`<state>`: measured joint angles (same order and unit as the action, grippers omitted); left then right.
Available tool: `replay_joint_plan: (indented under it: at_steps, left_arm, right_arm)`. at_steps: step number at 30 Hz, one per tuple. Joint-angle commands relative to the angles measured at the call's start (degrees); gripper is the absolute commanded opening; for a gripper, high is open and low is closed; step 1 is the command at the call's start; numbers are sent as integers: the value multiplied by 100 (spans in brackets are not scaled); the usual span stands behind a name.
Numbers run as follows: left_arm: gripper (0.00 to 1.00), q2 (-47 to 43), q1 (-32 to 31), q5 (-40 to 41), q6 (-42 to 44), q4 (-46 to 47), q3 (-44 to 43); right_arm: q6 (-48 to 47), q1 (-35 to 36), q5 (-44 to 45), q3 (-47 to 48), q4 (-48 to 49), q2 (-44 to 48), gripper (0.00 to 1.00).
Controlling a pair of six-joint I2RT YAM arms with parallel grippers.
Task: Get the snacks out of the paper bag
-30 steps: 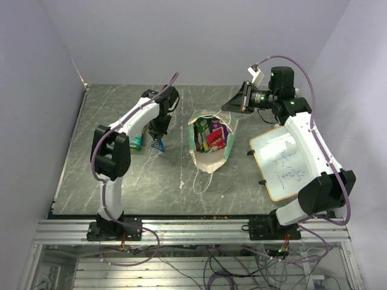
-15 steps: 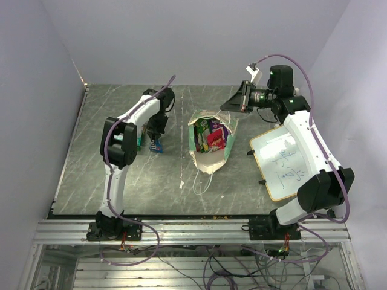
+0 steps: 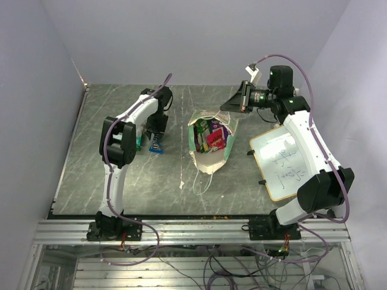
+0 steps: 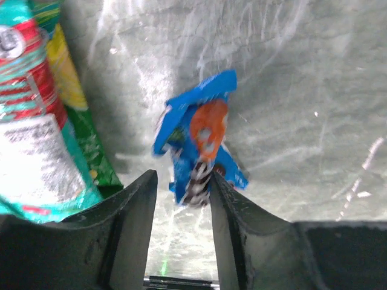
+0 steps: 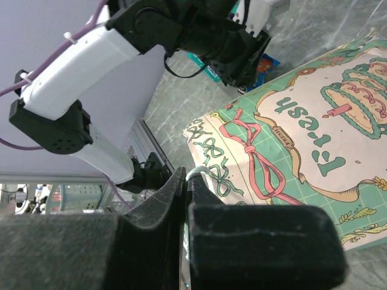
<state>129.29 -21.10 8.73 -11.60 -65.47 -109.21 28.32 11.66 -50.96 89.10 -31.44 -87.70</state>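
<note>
My left gripper (image 4: 181, 181): fingers apart, low over the table (image 4: 290, 90).
Blue bar (image 4: 202, 136): out of the bag, its near end in the gap between my fingers. It looks blurry, so I cannot tell if it touches them.
Green bags (image 4: 36, 139): just beside the bar, cut off at the edge.
My right gripper (image 5: 184, 181): squeezed tight on the string handle (image 5: 196, 174), which is mostly hidden.
Paper bag (image 3: 211, 158): upright, mouth open.
Snacks (image 3: 213, 136): inside the bag, partly hidden by its sides.

Pale lilac walls (image 3: 181, 36) (marbled grey tabletop (image 3: 121, 181))
</note>
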Motion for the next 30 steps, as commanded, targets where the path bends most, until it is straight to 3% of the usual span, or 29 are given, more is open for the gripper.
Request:
replay_joint_plan:
  at_steps: [1,8,12,14,18,24,30]
  left_arm:
    - [55,-1030,18,-110,-269,158,131]
    - [71,-2743,6,-753,-755,421,1208]
    - [70,-3912,-252,-1463,-1413,1228,2196]
    - [70,-4449,-677,-1562,-1840,1604,2505]
    - [70,-5032,-2083,-924,-2507,2493,3033]
    - [66,-5047,-3455,133,-2349,3871,3510]
    - [61,-4345,-3618,311,-1566,4986,3616]
  right_arm:
    - [48,20,-135,-119,202,97,0]
    - [110,20,-154,-86,389,7,0]
    - [56,20,-177,-49,334,-34,0]
    - [-13,20,-138,-13,246,-13,0]
    - [-2,20,-197,1,213,-20,0]
    - [-6,20,-211,52,217,-30,0]
    - [10,20,-179,-6,253,75,0]
